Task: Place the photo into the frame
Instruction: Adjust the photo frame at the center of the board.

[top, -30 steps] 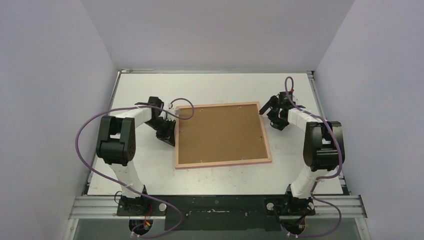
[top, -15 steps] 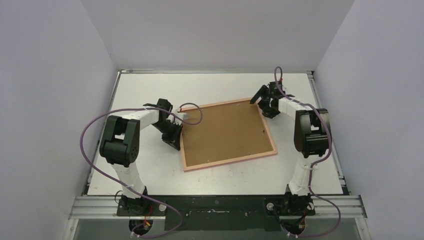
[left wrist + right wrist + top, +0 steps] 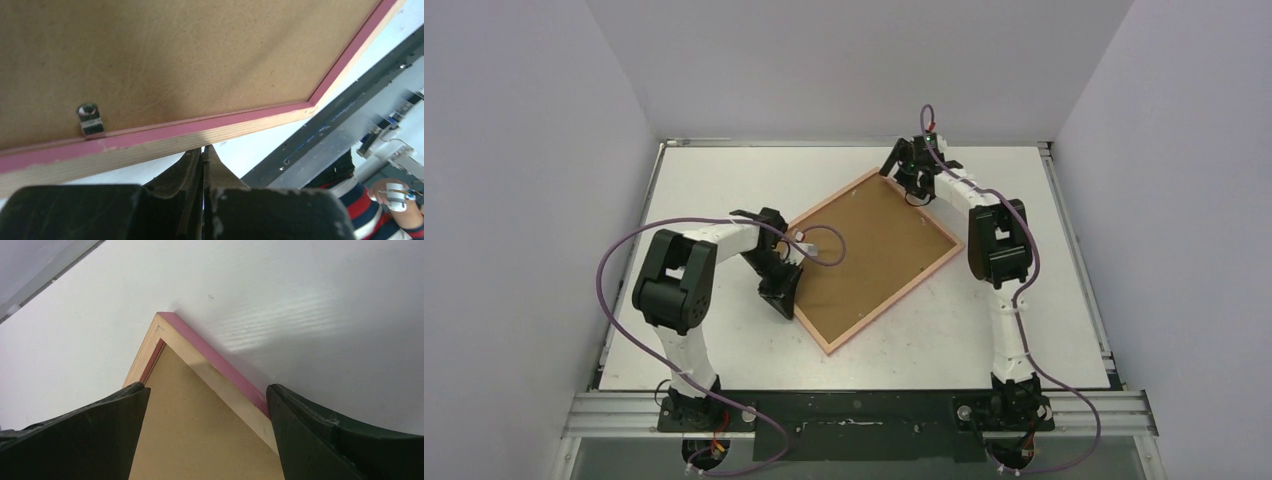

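While the frame [image 3: 160, 139] lies back-up, turned diagonally mid-tabletop [image 3: 724, 180] with the brown backing board [image 3: 874, 250] in it, we see the left fingers [image 3: 204, 155] closed on nothing, tips at its near-left rail. Right fingers [image 3: 904, 168] are spread wide, straddling the far corner.

I see frame [image 3: 895, 296] lying on table [image 3: 724, 180], back side up. Turned diamond-wise: one corner toward far edge, opposite corner toward near edge. Thin rails, pale wood on back face, pink on inner lip and outer side. Brown board [image 3: 874, 250] fills opening; small metal tab [image 3: 90, 119] sits against one rail.
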Controlling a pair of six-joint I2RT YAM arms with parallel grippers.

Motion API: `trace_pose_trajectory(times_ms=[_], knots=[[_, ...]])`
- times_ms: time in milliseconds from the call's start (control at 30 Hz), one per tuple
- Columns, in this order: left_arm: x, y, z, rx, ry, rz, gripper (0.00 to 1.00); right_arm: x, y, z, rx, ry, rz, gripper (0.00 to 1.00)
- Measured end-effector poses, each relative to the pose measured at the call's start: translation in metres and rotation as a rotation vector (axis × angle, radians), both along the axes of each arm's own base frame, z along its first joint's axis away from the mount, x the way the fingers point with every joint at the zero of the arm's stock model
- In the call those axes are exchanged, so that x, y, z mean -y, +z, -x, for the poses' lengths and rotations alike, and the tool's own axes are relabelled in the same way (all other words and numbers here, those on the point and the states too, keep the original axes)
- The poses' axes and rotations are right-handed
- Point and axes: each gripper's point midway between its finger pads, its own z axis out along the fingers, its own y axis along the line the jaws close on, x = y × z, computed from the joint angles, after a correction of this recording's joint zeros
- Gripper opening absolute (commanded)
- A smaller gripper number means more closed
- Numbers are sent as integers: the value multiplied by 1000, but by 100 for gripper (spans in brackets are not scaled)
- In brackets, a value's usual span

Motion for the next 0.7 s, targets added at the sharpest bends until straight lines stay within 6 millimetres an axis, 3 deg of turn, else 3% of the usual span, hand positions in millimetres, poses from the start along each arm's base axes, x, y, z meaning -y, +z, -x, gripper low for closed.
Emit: trace_pose_trajectory(times_ms=[100,233,300,400,500,600,700], knots=[[7,1,10,-54,-7,16,6,-16,2,-9,22,28,-7,90],[20,10,20,-126,-29,61,31,-29,6,-9,40,61,3,90],[29,22,14,-122,-41,118,39,-32,9,-6,42,76,10,90],[35,44,-13,-54,-41,208,42,-33,18,4,30,100,28,90],[22,74,-47,24,-2,279,43,-23,40,19,57,103,70,90],[-6,95,-81,118,68,298,43,-5,86,37,120,74,116,90],[-37,105,-109,198,142,274,41,16,135,58,193,15,144,90]])
